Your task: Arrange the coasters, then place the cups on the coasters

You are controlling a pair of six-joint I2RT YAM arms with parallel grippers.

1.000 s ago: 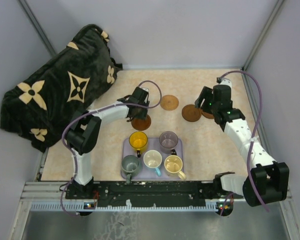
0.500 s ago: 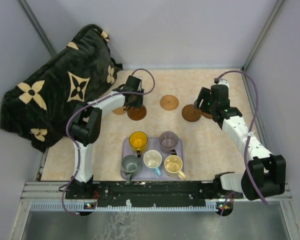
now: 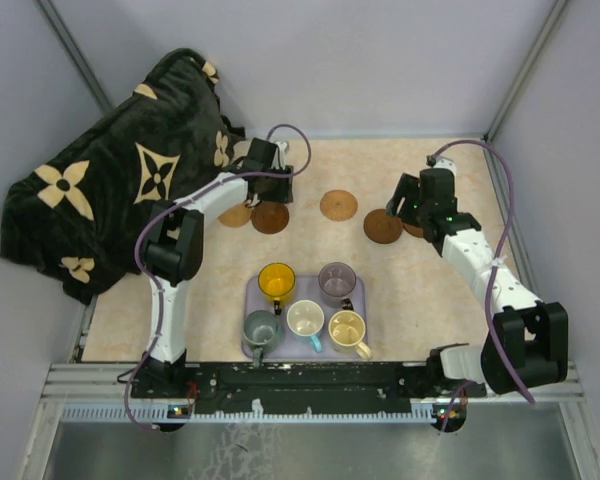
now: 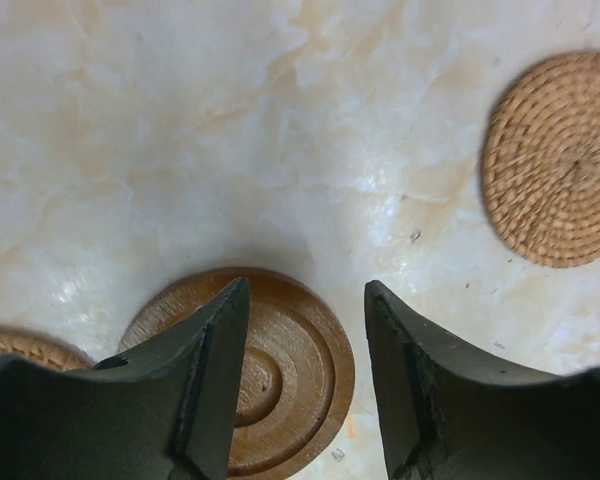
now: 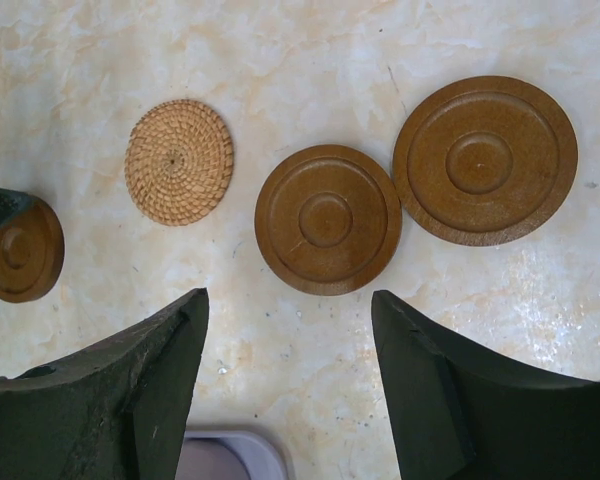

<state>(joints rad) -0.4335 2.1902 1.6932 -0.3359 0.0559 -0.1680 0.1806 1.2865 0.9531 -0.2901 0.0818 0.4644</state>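
Five coasters lie in a rough row across the table. From the left they are a tan one (image 3: 235, 215), a dark brown one (image 3: 271, 218), a woven tan one (image 3: 338, 205), and two dark brown ones (image 3: 383, 226) (image 5: 485, 159). My left gripper (image 4: 307, 290) hovers open over the dark brown coaster (image 4: 280, 370), with one finger above its left half. My right gripper (image 5: 290, 300) is open and empty just short of the middle dark brown coaster (image 5: 327, 219). Yellow (image 3: 276, 281), purple (image 3: 336, 280), grey-green (image 3: 261, 327), white (image 3: 305, 318) and cream (image 3: 347, 328) cups stand on the tray.
The lavender tray (image 3: 358, 300) sits near the front edge between the arm bases; its corner (image 5: 230, 455) shows under my right gripper. A black flowered cushion (image 3: 120, 190) fills the far left corner, close behind the left arm. Walls enclose the table at the back and sides.
My left gripper moved away from the tray toward the back left. The dark brown coaster went with it and now lies beside the tan one. The right arm barely shifted.
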